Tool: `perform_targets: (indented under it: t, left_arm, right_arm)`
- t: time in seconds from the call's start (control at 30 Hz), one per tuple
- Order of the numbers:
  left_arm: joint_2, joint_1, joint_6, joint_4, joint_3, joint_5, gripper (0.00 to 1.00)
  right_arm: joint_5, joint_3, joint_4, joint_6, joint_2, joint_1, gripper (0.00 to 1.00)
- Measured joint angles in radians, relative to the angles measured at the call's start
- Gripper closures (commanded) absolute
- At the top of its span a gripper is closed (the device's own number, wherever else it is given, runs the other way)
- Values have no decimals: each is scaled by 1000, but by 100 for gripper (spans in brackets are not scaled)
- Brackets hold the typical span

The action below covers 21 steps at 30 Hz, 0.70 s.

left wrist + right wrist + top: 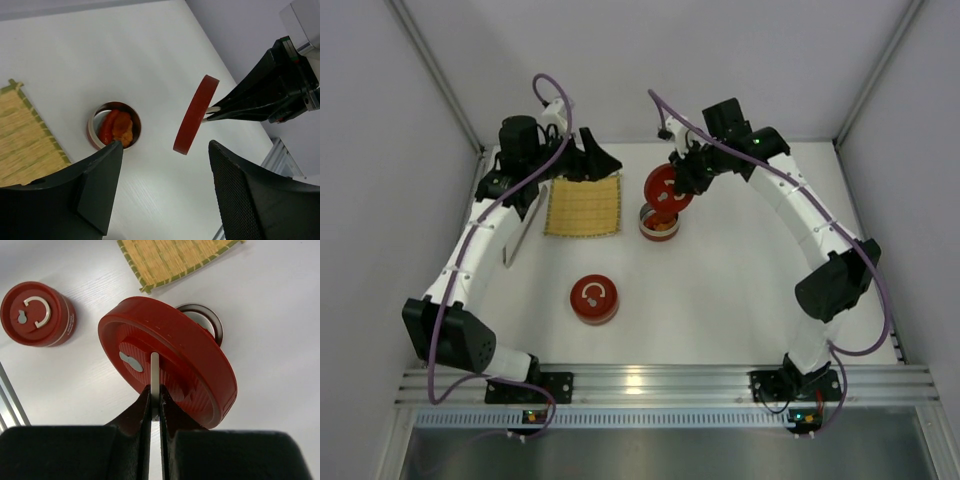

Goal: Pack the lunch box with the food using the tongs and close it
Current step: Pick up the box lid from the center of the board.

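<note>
The lunch box (658,231), a small round red tin, stands open just right of the yellow mat. In the left wrist view its rim (91,131) rings the food (116,127), red and orange pieces. My right gripper (155,395) is shut on the thin metal handle of the red lid (200,360). It holds the lid (667,187) tilted on edge just above the box. My left gripper (165,150) hangs open with nothing between its fingers, over the mat's far edge (592,160). The silvery tongs (517,237) lie on the table left of the mat.
A yellow woven mat (583,207) lies at the back left. A second red tin (593,298), closed with its lid on, stands nearer the front middle. White walls close in the table on the left, right and back.
</note>
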Motion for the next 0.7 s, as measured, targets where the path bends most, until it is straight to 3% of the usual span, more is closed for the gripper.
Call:
perform_targets:
  t: [0.5, 0.7]
  left_arm:
    - [40, -138, 112, -50, 0, 67, 28]
    - [44, -195, 136, -70, -1, 30, 39]
  right_arm:
    - [14, -13, -33, -75, -8, 113, 100]
    - [27, -12, -48, -80, -10, 145, 100]
